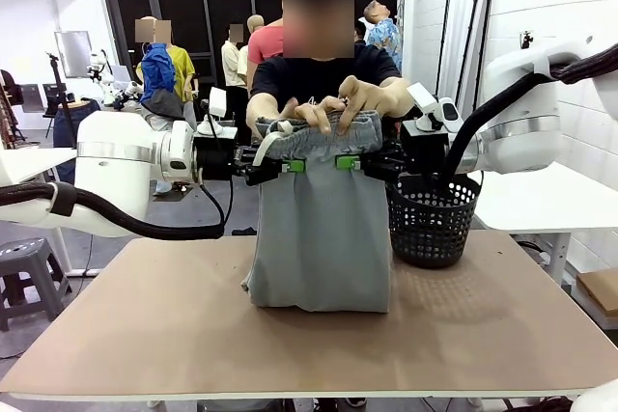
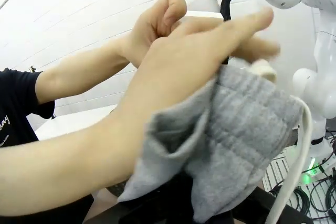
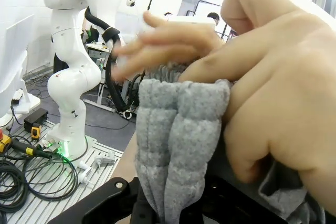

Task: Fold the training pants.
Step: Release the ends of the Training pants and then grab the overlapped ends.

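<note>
Hanging at the centre of the front view, the training pants (image 1: pixel 323 229) are held up by the waistband, and the lower end hangs straight and flat. The left end effector (image 1: pixel 294 165) is brought in from 9 o'clock and is clamped onto the waistband. The right end effector (image 1: pixel 346 163) is brought in from 3 o'clock and is clamped likewise just beside it. Green pads are pressed flat against the grey cloth. The person's hands (image 1: pixel 372 98) are laid on the waistband's top edge at 12 o'clock. A black mesh basket (image 1: pixel 433 224) is set on the worktop at 3 o'clock of the pants, just beside them.

Left wrist view: grey cloth is pinched between the dark fingers at 6 o'clock. A white drawstring (image 2: pixel 300 156) is seen hanging at 4 o'clock. The cloth is covered by the person's hands from 9 to 12 o'clock.

Right wrist view: the gathered waistband is gripped at 6 o'clock and rises upright from there. It is overlapped by the person's hands from 12 to 4 o'clock.
</note>
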